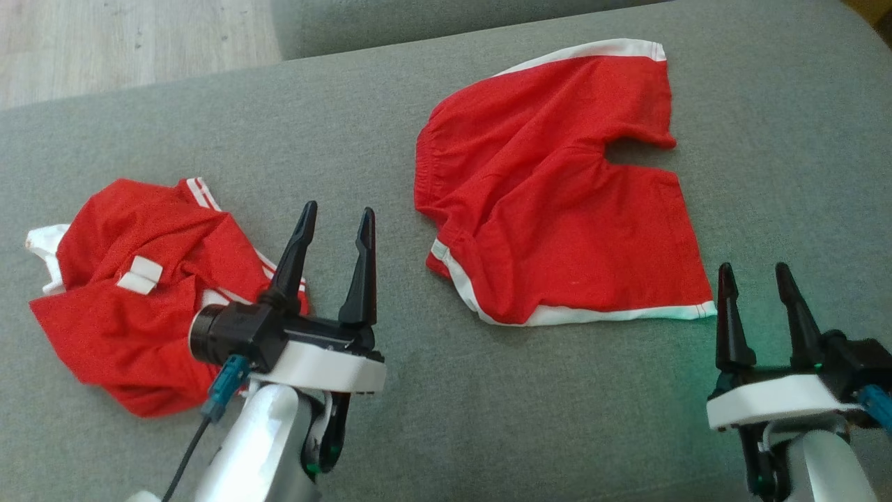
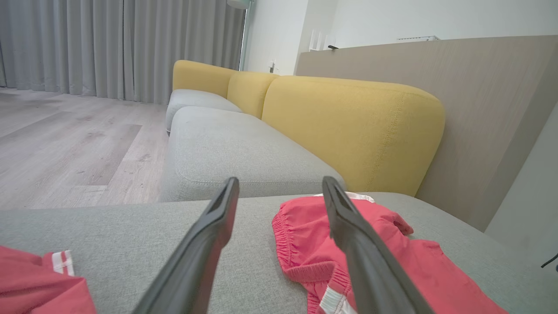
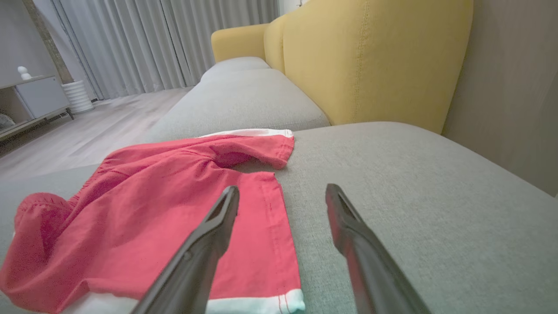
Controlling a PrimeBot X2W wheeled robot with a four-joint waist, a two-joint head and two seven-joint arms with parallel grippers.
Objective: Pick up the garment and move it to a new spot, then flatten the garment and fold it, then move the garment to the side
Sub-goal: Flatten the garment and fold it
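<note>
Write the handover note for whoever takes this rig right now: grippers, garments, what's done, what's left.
Left gripper: open, empty, at the right edge of the crumpled red top.
Right gripper: open, empty, just off the shorts' near hem corner.
Red shorts: spread on the grey sofa seat, wrinkled, not folded.
Done: the shorts appear to be laid out.
Left: smooth them, fold them, move them aside.

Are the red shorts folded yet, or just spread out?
Spread, not folded: the red shorts lie open on the grey cushion, both legs and waistband showing, somewhat wrinkled.
</note>
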